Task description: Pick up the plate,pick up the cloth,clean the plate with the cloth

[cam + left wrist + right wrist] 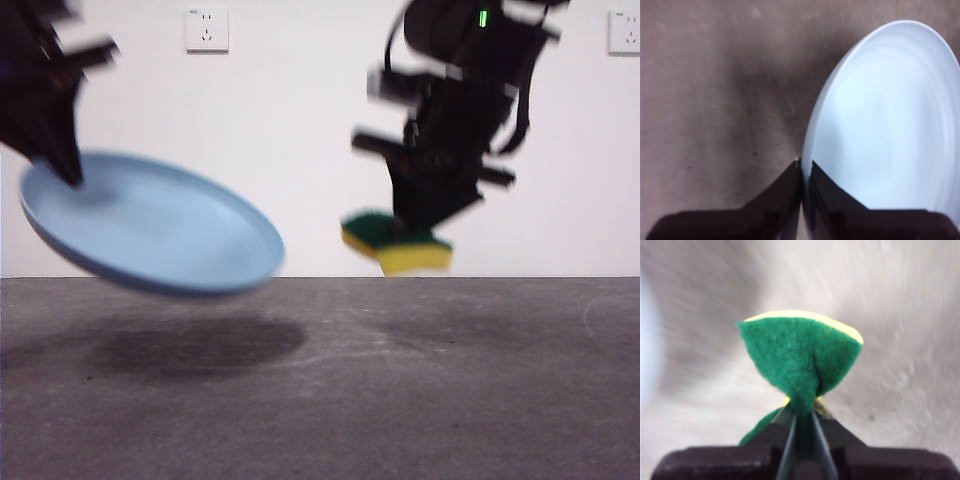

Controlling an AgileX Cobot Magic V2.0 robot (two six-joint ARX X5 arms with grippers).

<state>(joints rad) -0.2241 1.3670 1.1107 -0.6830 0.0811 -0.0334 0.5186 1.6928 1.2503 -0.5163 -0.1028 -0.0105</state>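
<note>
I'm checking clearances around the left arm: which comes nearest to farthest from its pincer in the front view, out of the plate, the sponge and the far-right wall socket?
1. The light-blue plate: gripped at its rim by the left pincer, held tilted above the table.
2. The sponge: mid-right, held by the right pincer.
3. The wall socket: at the top right edge.

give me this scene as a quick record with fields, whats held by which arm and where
left gripper: shut on the rim of the wide round light-blue plastic plate
plate: off the grey table, tilted, shadow beneath
right gripper: shut on the yellow foam sponge with green scouring layer
sponge: lifted, squeezed, apart from the plate
wiping: not yet begun
</note>
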